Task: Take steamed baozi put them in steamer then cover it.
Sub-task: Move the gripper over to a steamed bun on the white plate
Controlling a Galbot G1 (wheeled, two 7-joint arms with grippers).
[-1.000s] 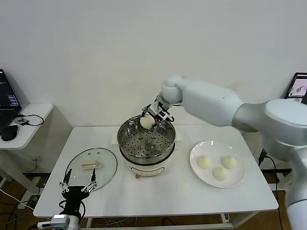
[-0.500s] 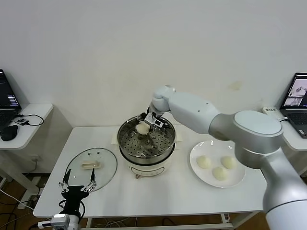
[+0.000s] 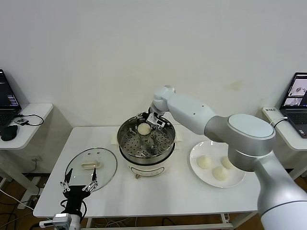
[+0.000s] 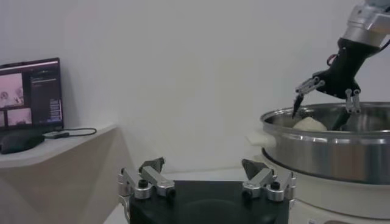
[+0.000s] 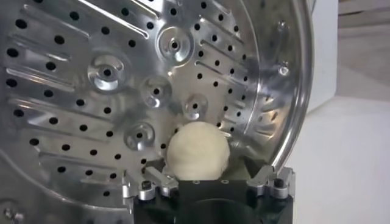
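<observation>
The steamer (image 3: pixel 123 142) stands mid-table, a steel basket on a cream pot base. One steamed baozi (image 3: pixel 144 128) lies on its perforated floor near the far wall, also seen as a bun (image 5: pixel 198 151) in the right wrist view. My right gripper (image 3: pixel 147 124) is down inside the basket, open, its fingers spread on either side of that bun (image 4: pixel 311 123). Three more baozi (image 3: pixel 204 162) sit on the white plate (image 3: pixel 241 178) to the right. My left gripper (image 3: pixel 78 184) waits open at the front left edge, holding nothing.
The glass lid (image 3: pixel 91 166) with a cream handle lies flat on the table left of the steamer, just beyond the left gripper. Side desks with a laptop (image 3: pixel 8 98) on the left and another screen (image 3: pixel 297 91) on the right flank the table.
My right gripper came down from above the rim into the basket with the baozi and opened. The bun now rests on the steamer floor. The left arm stayed still.
</observation>
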